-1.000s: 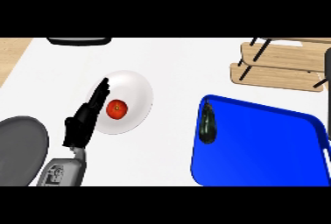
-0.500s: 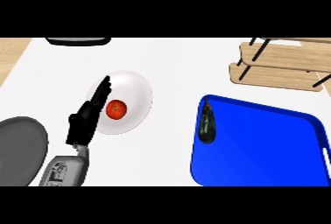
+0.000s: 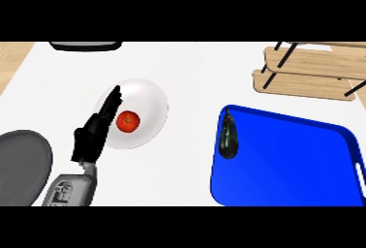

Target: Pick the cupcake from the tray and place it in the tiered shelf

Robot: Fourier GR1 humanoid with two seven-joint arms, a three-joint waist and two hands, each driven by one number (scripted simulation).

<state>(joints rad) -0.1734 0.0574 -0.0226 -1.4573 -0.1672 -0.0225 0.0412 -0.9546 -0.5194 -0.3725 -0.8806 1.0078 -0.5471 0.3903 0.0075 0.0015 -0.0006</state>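
Observation:
A blue tray [image 3: 300, 164] lies at the right of the white counter. On it, against its left rim, stands one dark, narrow object [image 3: 228, 135], the only thing there; nothing touches it. The wooden tiered shelf [image 3: 307, 77] with black posts stands at the far right, behind the tray. My left hand [image 3: 93, 133] is at the left, far from the tray. It is open, with its fingers straight and pointing away over the left edge of a white plate [image 3: 146, 104]. My right hand shows nowhere.
A red tomato [image 3: 128, 121] sits on the white plate, just right of my left hand. A round dark grey plate [image 3: 18, 167] lies at the near left. A dark object [image 3: 84, 46] sits at the far left edge.
My left hand has stayed over the white plate's edge. A dark grey part of my right arm has moved out of view at the right edge.

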